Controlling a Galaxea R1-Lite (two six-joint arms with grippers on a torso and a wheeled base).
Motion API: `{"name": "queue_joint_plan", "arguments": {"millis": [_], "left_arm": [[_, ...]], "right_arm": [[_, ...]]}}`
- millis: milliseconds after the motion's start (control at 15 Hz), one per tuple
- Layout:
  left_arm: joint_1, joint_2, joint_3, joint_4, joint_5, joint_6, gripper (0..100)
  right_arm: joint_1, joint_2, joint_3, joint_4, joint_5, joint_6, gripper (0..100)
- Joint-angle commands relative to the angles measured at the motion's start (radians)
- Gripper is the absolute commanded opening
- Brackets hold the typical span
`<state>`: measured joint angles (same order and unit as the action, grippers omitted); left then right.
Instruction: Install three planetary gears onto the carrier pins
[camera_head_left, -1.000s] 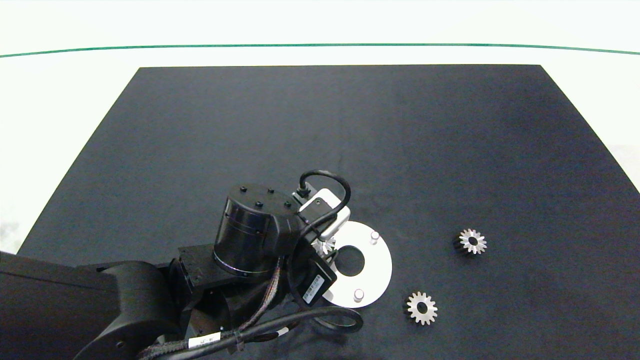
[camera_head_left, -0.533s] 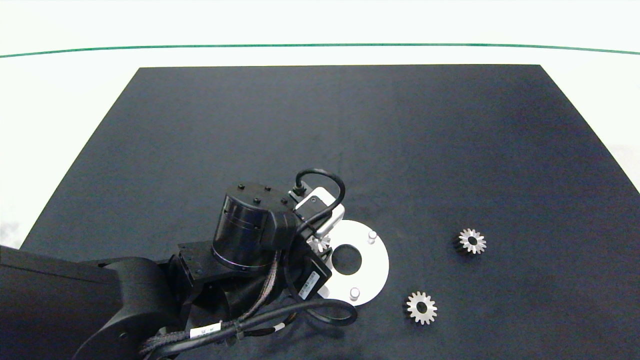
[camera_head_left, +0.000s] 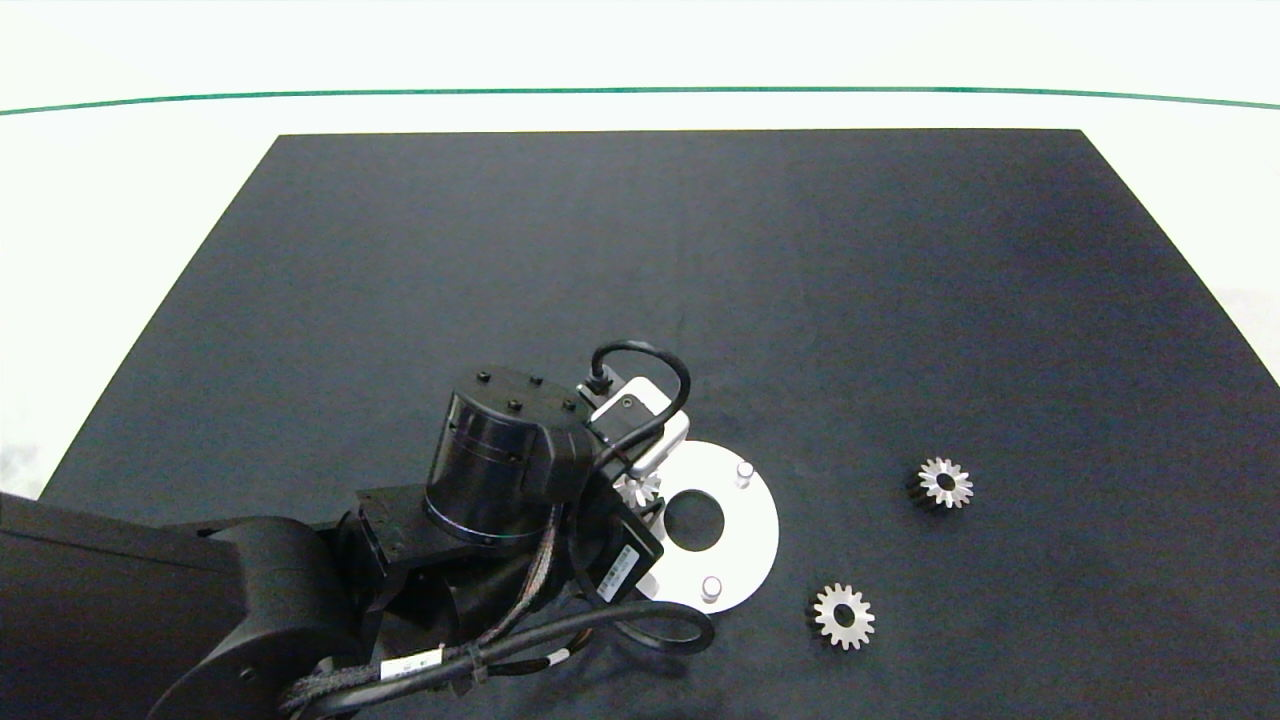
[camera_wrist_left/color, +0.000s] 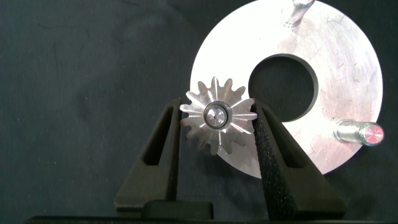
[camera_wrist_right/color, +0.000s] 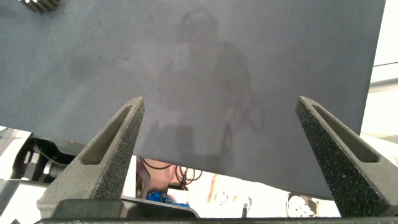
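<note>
The white disc (camera_head_left: 745, 535) lies on the black mat, with two bare carrier pins (camera_head_left: 743, 470) (camera_head_left: 711, 587) in the head view. My left gripper (camera_wrist_left/color: 217, 109) is shut on a silver planetary gear (camera_wrist_left/color: 202, 127) at the disc's (camera_wrist_left/color: 348, 68) left edge. A shiny pin end shows through the gear's bore, so the gear sits over the third pin. Two more planetary gears (camera_head_left: 945, 482) (camera_head_left: 844, 616) lie flat on the mat to the disc's right. My right gripper (camera_wrist_right/color: 221, 106) is open and holds nothing, hanging over the mat's edge and out of the head view.
The black mat (camera_head_left: 640, 280) covers most of the white table, with a green line (camera_head_left: 640, 90) along the far side. My left arm's body and cables (camera_head_left: 480, 650) hide the mat's near left part and the disc's left rim.
My left gripper with the gear shifted slightly left, and the disc slid left with it. The two loose gears have not moved.
</note>
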<state>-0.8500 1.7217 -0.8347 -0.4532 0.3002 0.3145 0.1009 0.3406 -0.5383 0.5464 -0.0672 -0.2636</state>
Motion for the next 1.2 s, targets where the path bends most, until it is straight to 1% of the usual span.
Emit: {"name": "queue_joint_plan", "arguments": {"millis": [67, 400, 467, 533, 600, 667, 733, 800, 867, 933, 1000, 1067, 1133, 1200], "left_arm": [[0.0, -0.001, -0.001, -0.004, 0.002, 0.002, 100], [0.0, -0.017, 0.008, -0.002, 0.002, 0.0, 100], [0.005, -0.113, 0.023, 0.005, 0.002, -0.006, 100], [0.045, -0.191, 0.025, 0.028, 0.002, -0.008, 100], [0.115, -0.28, 0.019, 0.103, 0.002, -0.006, 100], [0.163, -0.352, 0.017, 0.206, 0.002, -0.009, 100], [0.21, -0.413, 0.025, 0.294, 0.002, -0.02, 100], [0.258, -0.473, 0.039, 0.353, 0.0, -0.037, 100], [0.282, -0.518, 0.069, 0.367, -0.001, -0.04, 100], [0.292, -0.565, 0.098, 0.37, -0.001, -0.041, 100], [0.292, -0.61, 0.131, 0.372, -0.001, -0.041, 100], [0.292, -0.639, 0.155, 0.372, -0.001, -0.043, 100], [0.292, -0.66, 0.166, 0.372, -0.001, -0.051, 100], [0.292, -0.676, 0.17, 0.375, -0.001, -0.055, 100]], "right_arm": [[0.0, 0.0, 0.0, 0.003, 0.0, -0.002, 100], [0.0, 0.001, 0.0, 0.003, 0.0, -0.002, 100], [-0.001, 0.009, 0.0, 0.003, -0.002, -0.002, 100], [-0.001, 0.015, -0.002, 0.003, -0.005, -0.002, 100], [-0.001, 0.043, -0.003, 0.003, -0.005, -0.002, 100], [-0.001, 0.084, -0.003, 0.003, -0.003, 0.0, 100], [0.0, 0.136, -0.003, 0.003, 0.007, 0.001, 100], [0.003, 0.209, -0.003, -0.005, 0.027, 0.001, 100], [0.007, 0.285, -0.005, -0.036, 0.075, -0.002, 100], [0.014, 0.354, -0.002, -0.095, 0.138, -0.008, 100], [0.046, 0.419, 0.001, -0.166, 0.187, -0.008, 100], [0.102, 0.475, 0.001, -0.215, 0.198, -0.009, 100], [0.181, 0.521, 0.001, -0.25, 0.188, -0.009, 100], [0.257, 0.552, 0.003, -0.278, 0.164, -0.008, 100]]}}
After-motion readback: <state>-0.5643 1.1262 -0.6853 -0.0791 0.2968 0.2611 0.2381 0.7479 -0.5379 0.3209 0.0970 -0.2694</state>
